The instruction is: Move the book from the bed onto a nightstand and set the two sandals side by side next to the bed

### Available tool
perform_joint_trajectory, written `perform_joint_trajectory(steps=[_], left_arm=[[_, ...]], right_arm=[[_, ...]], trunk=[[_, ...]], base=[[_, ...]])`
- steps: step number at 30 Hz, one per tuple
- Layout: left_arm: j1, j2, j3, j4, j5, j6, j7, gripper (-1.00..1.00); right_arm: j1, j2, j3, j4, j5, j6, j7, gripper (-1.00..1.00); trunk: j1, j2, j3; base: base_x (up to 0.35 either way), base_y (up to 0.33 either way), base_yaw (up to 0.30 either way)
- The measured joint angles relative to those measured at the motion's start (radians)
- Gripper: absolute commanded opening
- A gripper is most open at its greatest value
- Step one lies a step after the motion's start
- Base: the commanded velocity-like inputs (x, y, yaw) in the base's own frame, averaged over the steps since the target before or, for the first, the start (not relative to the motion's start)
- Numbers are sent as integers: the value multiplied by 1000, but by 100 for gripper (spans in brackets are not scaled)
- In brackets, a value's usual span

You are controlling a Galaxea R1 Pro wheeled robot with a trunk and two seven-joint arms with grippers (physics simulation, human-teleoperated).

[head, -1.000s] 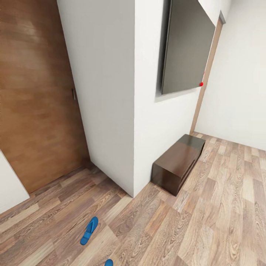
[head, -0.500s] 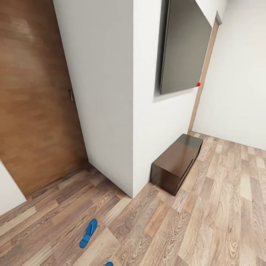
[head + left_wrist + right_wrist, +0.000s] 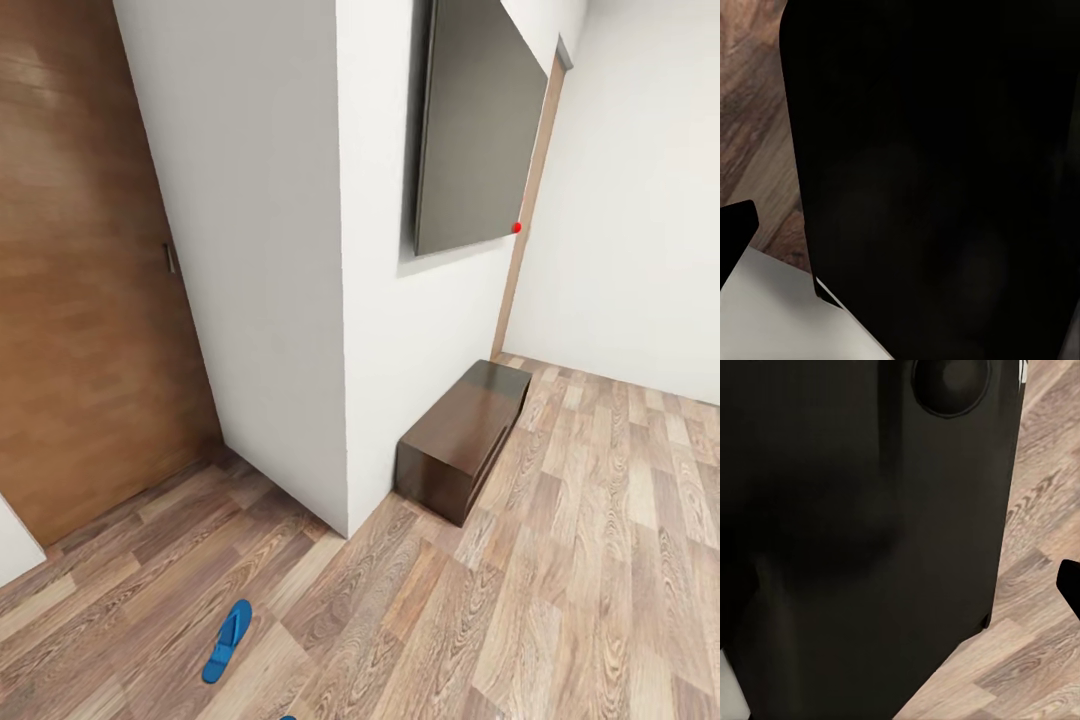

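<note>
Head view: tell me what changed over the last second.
The whole picture slid left and a little down, so the camera turned; nothing in the room itself moved. The blue sandal lies flat on the wood floor as before, the second sandal is now barely a sliver at the bottom edge, and the long dark cabinet stays against the wall.

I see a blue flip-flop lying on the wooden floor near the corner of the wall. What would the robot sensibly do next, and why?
Probably roll nearer and tip its view down toward the blue flip-flop. It lies flat on the floor near the head view's lower edge, with a sliver of blue at the very bottom that may be its pair. Both wrist views face dark robot body, so no gripper looks ready to pick yet.
</note>
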Motion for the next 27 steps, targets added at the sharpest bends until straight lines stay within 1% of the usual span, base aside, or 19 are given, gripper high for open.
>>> perform_joint_trajectory(steps=[13, 27], left_arm=[[0, 0, 0, 0, 0, 0, 0, 100], [0, 0, 1, 0, 1, -18, 0, 100]], right_arm=[[0, 0, 0, -1, 0, 0, 0, 100], [0, 1, 1, -4, 1, 0, 0, 100]], trunk=[[0, 0, 0], [0, 0, 0]], base=[[26, 34, -7], [25, 82, -1]])
